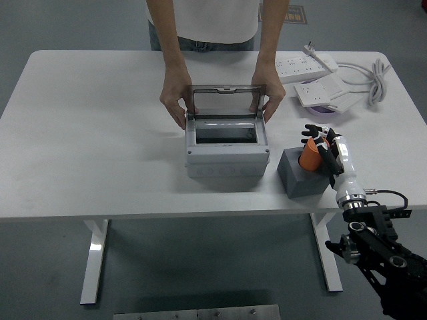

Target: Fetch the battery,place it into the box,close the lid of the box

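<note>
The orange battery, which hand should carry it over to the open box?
The right hand. Its fingers already wrap the orange battery above the grey holder, just right of the box, whose lid a person holds open. The left hand isn't visible.

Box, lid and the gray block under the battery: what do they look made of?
Box: looks like molded light-gray plastic, matte, with corner screws. Lid: probably smoky clear plastic in a gray frame; the white table top shows through it. Block: dark gray, matte, evenly coloured faces; foam or plastic, cannot tell which. Battery: glossy orange, likely plastic casing.
</note>
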